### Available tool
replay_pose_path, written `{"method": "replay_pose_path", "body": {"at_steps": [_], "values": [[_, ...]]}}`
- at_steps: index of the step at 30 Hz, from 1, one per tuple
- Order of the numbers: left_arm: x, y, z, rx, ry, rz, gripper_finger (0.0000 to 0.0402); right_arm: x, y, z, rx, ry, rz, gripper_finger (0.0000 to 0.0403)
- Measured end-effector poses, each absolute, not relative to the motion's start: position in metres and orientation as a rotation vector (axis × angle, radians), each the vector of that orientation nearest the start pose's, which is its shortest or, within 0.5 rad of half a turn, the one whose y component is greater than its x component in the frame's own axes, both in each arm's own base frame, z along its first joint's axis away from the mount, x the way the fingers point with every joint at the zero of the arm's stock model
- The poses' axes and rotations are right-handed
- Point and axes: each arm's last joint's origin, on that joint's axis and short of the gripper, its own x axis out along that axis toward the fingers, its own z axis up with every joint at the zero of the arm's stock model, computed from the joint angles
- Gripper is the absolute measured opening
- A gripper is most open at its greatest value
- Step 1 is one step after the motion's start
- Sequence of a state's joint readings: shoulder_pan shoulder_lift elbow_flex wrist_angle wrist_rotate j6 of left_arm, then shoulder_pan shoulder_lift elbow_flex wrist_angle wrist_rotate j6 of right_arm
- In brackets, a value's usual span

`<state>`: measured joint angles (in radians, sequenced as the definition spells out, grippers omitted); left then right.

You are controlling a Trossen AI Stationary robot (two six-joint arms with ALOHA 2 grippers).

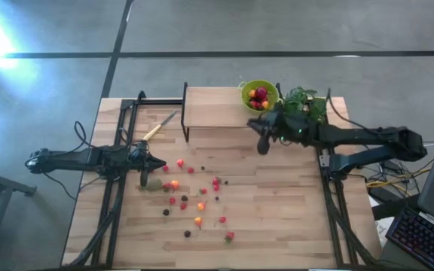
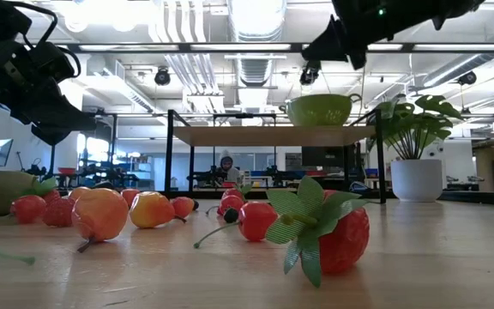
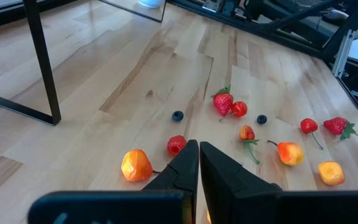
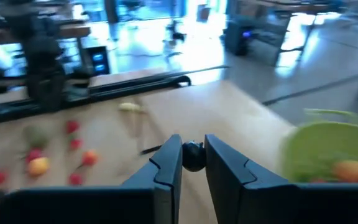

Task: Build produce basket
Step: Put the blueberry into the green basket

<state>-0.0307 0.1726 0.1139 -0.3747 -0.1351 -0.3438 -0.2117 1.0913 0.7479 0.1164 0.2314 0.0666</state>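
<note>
Closest in the low view lies a strawberry (image 2: 337,232) on the bench (image 1: 277,218), with more loose produce (image 1: 194,199) scattered behind it. Over that scatter the left claw (image 3: 199,155) hovers, fingers together and empty. Farther back, the right claw (image 4: 193,158) is clamped on a dark berry (image 4: 193,155) just short of the produce basket (image 1: 259,94) on the raised shelf (image 1: 213,107). The delivery step seems in hand; next it needs to reach over the rim and release.
</note>
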Motion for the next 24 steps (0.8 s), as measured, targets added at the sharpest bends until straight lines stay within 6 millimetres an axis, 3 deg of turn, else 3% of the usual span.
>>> {"method": "replay_pose_path", "body": {"at_steps": [13, 24], "values": [[0.096, 0.001, 0.154, -0.302, 0.41, 0.176, 0.0021, 0.212, -0.111, 0.289, 0.076, 0.243, -0.687, 0.0053], [0.096, 0.001, 0.154, -0.302, 0.41, 0.176, 0.0021, 0.197, -0.129, 0.279, 0.107, 0.361, -0.784, 0.0057]]}}
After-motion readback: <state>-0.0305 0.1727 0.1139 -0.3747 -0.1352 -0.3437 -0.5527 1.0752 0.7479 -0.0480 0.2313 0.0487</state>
